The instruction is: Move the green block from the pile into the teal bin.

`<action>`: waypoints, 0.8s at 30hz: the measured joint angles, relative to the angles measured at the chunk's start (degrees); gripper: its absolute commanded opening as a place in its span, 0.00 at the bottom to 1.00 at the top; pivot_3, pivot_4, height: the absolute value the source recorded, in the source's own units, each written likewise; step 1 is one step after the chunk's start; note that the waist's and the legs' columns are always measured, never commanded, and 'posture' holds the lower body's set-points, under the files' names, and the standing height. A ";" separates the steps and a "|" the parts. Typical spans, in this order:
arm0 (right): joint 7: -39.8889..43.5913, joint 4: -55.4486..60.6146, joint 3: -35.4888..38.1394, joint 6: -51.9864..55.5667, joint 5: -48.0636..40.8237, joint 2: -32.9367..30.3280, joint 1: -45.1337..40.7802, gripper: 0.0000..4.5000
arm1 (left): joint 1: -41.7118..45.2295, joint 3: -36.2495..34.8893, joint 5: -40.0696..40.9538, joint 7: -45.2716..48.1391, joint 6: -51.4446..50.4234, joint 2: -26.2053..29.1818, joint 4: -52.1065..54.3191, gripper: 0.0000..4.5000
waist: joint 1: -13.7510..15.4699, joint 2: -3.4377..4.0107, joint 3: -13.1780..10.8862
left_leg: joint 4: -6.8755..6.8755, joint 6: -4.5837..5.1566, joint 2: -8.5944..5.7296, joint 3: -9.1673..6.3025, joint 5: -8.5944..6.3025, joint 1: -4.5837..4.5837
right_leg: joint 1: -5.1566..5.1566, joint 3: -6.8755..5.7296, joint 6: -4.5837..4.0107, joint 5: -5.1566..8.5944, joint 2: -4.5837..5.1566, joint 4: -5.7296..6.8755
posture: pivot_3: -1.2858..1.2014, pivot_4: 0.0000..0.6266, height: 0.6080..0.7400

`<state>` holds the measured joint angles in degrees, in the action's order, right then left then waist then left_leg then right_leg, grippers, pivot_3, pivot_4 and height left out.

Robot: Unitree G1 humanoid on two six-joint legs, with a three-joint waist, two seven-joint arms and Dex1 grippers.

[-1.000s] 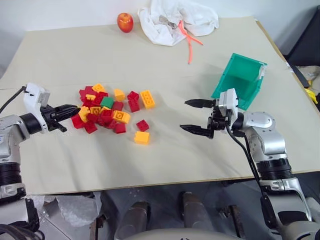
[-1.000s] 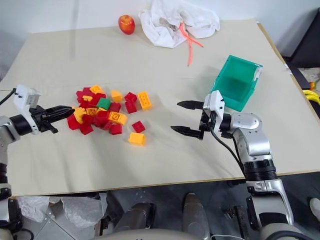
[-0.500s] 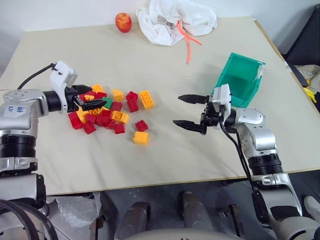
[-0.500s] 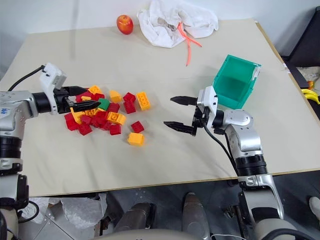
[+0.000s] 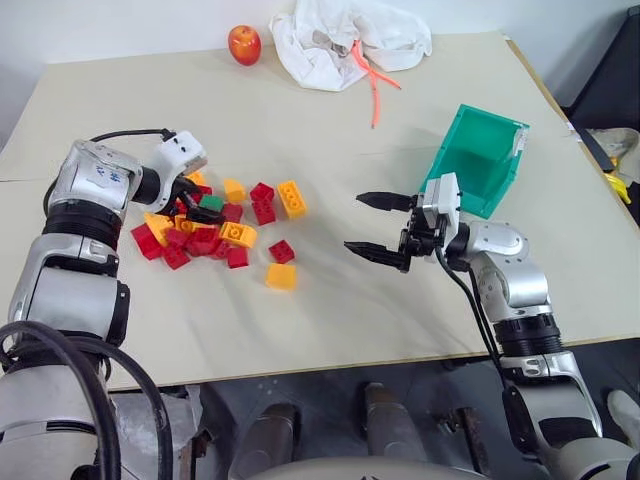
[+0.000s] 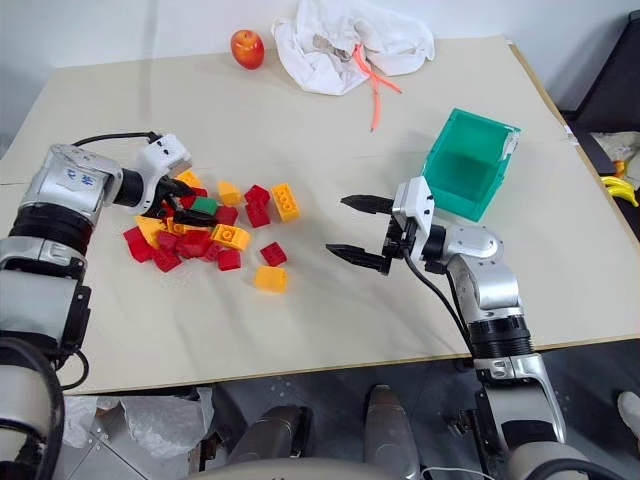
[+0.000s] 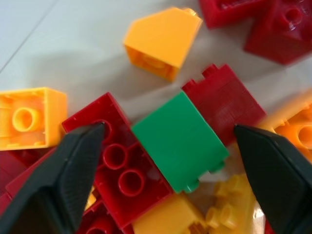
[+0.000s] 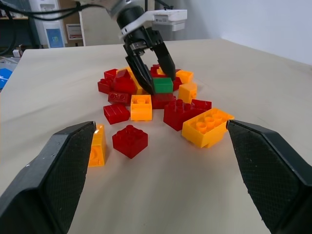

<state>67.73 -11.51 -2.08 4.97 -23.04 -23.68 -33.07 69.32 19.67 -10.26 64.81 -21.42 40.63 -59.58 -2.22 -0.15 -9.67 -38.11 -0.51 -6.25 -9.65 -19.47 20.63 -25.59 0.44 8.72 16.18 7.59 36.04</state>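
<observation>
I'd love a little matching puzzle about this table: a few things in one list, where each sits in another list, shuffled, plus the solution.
Things:
1. green block
2. apple
3. teal bin
4. white cloth

Places:
A. at the table's far edge, beside the apple, with an orange strip lying on it
B. between the open fingers of the left hand, on the pile
C. lying just beyond the right hand
D. at the table's far edge, left of the cloth

Pairs: 1-B, 2-D, 3-C, 4-A
</observation>
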 measured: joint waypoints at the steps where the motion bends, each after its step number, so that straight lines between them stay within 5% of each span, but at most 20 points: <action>1: -0.05 0.02 0.00 0.00 0.01 -0.01 0.00 1.00 | 0.21 0.32 -0.58 0.56 0.45 0.00 -0.13 0.69 | 0.00 0.00 0.00 | 0.00 0.00 0.00 0.00 0.00 0.00 | 0.00 0.00 0.00 0.00 0.00 0.00 | 0.52 0.24 1.00; 12: -0.43 0.05 0.15 -0.02 0.23 -0.87 0.00 1.00 | 1.04 -4.87 0.35 0.78 -0.35 -0.13 -0.67 0.00 | 0.18 -0.01 -0.01 | -0.04 0.00 0.02 -0.04 0.00 0.04 | -0.02 -0.01 0.00 0.00 0.02 0.01 | 0.52 0.24 1.00; 24: -1.08 0.53 1.55 0.05 0.16 -3.47 0.53 1.00 | -15.98 -19.06 14.16 -1.35 -9.83 0.64 30.00 0.00 | -0.04 -0.01 -0.01 | -0.14 0.00 0.04 -0.04 0.00 0.08 | -0.06 0.01 0.00 0.00 0.04 0.09 | 0.52 0.24 1.00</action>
<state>66.65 -10.98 -0.53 5.02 -22.87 -27.15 -32.54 53.34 0.62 3.90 63.47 -31.25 41.27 -29.58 -2.26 -0.16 -9.68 -38.25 -0.51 -6.21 -9.69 -19.47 20.71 -25.65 0.45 8.73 16.18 7.63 36.14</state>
